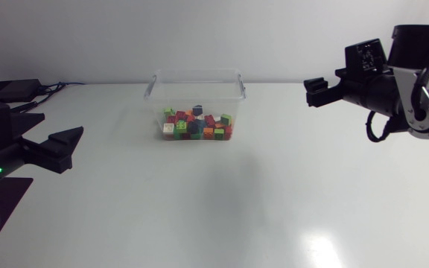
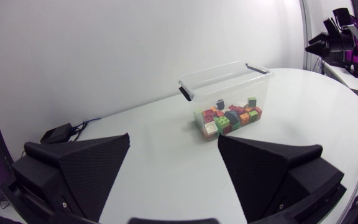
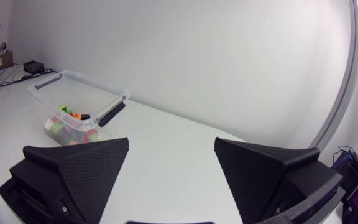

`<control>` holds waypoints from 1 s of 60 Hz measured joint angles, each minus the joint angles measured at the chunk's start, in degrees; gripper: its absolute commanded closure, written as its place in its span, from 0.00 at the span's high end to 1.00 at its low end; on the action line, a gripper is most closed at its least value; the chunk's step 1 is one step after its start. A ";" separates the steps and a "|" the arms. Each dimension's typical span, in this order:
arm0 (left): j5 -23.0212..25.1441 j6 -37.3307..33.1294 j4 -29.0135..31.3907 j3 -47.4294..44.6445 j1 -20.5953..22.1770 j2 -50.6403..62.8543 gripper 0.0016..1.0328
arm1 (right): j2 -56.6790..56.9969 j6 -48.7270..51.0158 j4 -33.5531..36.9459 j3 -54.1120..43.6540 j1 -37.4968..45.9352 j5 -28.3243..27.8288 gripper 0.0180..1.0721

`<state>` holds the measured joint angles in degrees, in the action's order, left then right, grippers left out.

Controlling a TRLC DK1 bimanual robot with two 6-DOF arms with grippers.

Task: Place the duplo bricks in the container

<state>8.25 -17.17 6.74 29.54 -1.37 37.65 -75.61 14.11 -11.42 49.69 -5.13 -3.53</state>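
A clear plastic container (image 1: pixel 196 78) stands at the back middle of the white table and holds several coloured duplo bricks (image 1: pixel 196 123). My left gripper (image 1: pixel 59 149) hangs open at the table's left side, well apart from it. My right gripper (image 1: pixel 316 92) is raised at the right, open and empty, to the right of the container. In the left wrist view the container (image 2: pixel 225 79) with the bricks (image 2: pixel 230 116) lies ahead of my open left gripper (image 2: pixel 174 163). Seen from the right wrist, the container (image 3: pixel 78 93) lies ahead and to one side of my open right gripper (image 3: pixel 171 163).
A small black box with cables (image 1: pixel 10 89) sits at the table's back left corner. A dark mat (image 1: pixel 2 201) lies at the left front edge. Bare white tabletop (image 1: pixel 222 201) spreads in front of the container.
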 measured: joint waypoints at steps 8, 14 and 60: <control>0.02 0.00 -1.07 -1.97 -0.79 -2.45 0.96 | 4.48 0.00 -0.63 -4.22 2.78 -0.02 0.95; 0.02 0.00 -1.57 -2.86 -1.33 -4.55 0.96 | 7.78 0.00 -0.85 -7.41 4.57 -0.02 0.95; 0.00 -0.85 -2.80 -11.69 -5.03 -23.96 0.96 | 36.70 1.11 -2.93 -28.98 8.61 0.68 0.95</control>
<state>8.25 -18.02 3.95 17.85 -6.39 13.69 -38.92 15.22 -14.35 20.71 3.49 -2.85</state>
